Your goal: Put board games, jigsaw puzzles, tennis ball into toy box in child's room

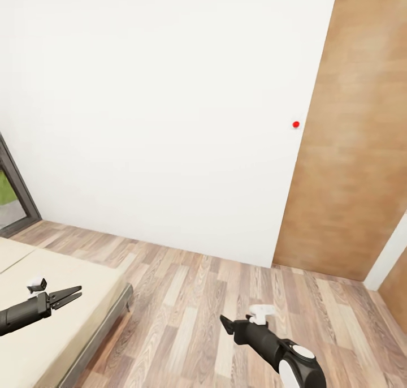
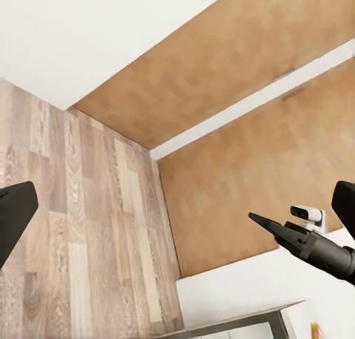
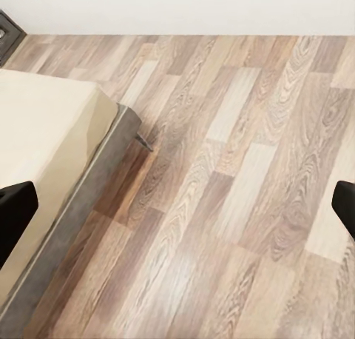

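1. Head view, nearest: left tool [image 1: 72, 295] hung over the bed [image 1: 51, 314], its two dark fingers parted a little, nothing between them. Right tool [image 1: 226, 324] hung over the wood-plank floor [image 1: 198, 303]; it showed there only as a dark tip, so I could not tell from that view whether it was parted or closed.
2. Right wrist view: the finger tips sat at opposite edges of the frame, well apart and empty, so the right tool read as open. Below it lay the floor [image 3: 244, 176] and the bed's corner [image 3: 44, 146] — beige mattress, grey frame, one thin leg [image 3: 143, 141].
3. Left wrist view: the right arm's tool [image 2: 259, 220] appeared as a pointed dark tip against a brown wood panel [image 2: 244, 65].
4. Mattress surface in sight was plain.
5. Farther: white wall [image 1: 158, 111] with a small red dot [image 1: 295, 124] near its edge; brown wood panel [image 1: 356, 133] beside it; dark-framed window [image 1: 14, 195] at far left.
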